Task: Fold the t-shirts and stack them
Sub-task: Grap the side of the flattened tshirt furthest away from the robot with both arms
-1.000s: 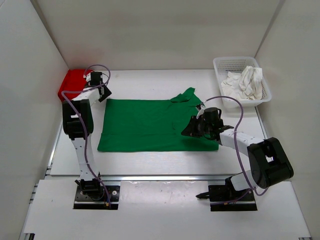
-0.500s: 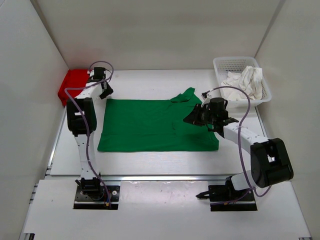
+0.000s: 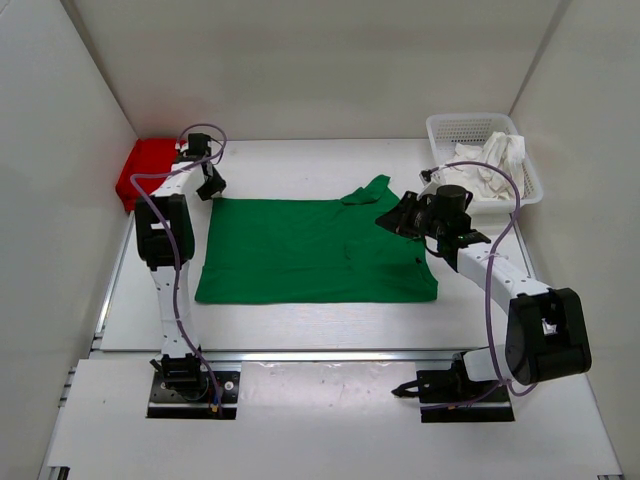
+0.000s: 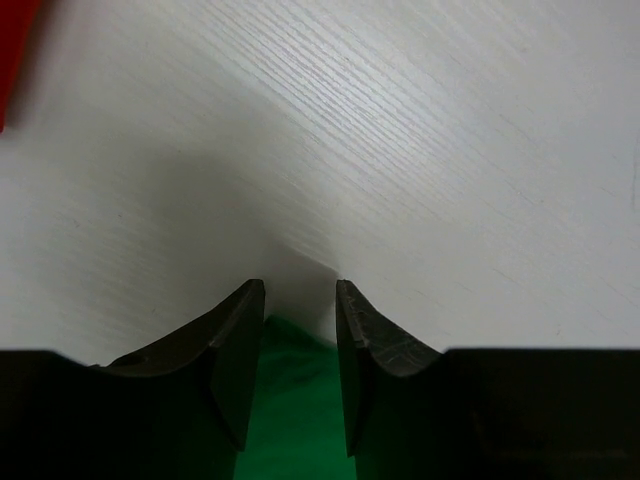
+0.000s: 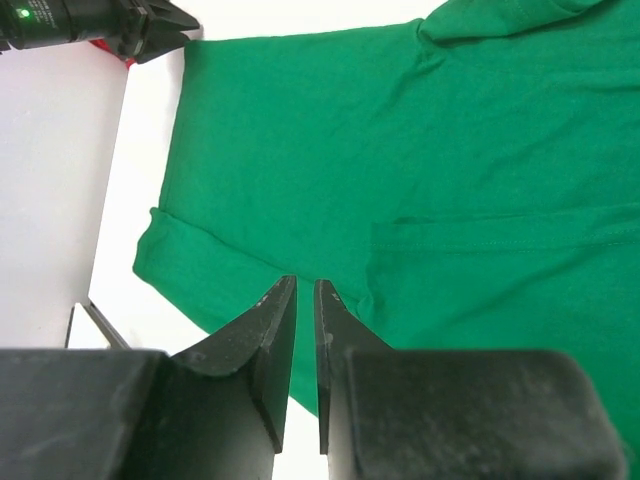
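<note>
The green t-shirt (image 3: 310,250) lies spread flat across the middle of the table. My left gripper (image 3: 211,188) is at its far left corner, open. In the left wrist view that green corner (image 4: 298,410) sits between the fingers of my left gripper (image 4: 300,290). My right gripper (image 3: 390,218) hovers over the shirt's right side near the sleeve (image 3: 370,192), its jaws a narrow slit apart with nothing between them. Green cloth (image 5: 400,150) fills the right wrist view beyond the right gripper (image 5: 305,283). The red t-shirt (image 3: 145,165) lies folded at the far left. The white t-shirt (image 3: 495,162) is bunched in the basket.
A white mesh basket (image 3: 470,120) stands at the back right corner. White walls close the table on three sides. My left gripper (image 5: 170,30) shows at the top left of the right wrist view. A red sliver (image 4: 12,50) edges the left wrist view.
My right gripper has lifted off the shirt's near right part and moved back and right, toward the sleeve. My left gripper has stayed at the green shirt's far left corner.
</note>
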### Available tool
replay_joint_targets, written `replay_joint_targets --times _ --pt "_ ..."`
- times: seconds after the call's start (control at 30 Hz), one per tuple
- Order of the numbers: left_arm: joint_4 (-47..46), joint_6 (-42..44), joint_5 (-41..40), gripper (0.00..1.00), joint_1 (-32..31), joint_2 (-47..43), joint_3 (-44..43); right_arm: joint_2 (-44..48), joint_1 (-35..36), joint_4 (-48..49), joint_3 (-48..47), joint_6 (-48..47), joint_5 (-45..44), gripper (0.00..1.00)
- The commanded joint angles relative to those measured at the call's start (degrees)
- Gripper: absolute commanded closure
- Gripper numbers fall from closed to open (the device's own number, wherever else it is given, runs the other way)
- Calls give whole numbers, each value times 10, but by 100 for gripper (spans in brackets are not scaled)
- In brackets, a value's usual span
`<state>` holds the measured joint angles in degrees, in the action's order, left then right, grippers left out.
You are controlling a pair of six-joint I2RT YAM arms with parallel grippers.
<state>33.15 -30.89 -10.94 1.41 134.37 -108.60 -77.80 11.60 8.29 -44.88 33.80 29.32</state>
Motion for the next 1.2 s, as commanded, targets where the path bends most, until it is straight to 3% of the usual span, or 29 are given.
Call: replay_joint_targets --times 0.0,0.37,0.63,0.73,0.93,1.1,1.17 --pt "0 -4 13 55 4 -26 29 5 2 30 -15 5 10 88" --pt "-12 -8 3 64 -7 -43 61 -30 -11 51 -35 11 4 88" --pt "-9 -6 0 86 -23 -43 55 -167 -32 55 -119 -3 -51 84" --pt "-13 -1 0 100 -18 -46 61 -218 -52 52 -157 -9 -93 72" --pt "-29 1 8 100 -25 -68 86 -358 -60 -25 -324 -63 -163 58" --pt "-64 -8 27 100 -28 -93 123 -453 -59 -83 -465 -84 -197 55" --pt "-69 -8 31 100 -28 -99 123 -503 -50 -164 -546 -101 -233 54"
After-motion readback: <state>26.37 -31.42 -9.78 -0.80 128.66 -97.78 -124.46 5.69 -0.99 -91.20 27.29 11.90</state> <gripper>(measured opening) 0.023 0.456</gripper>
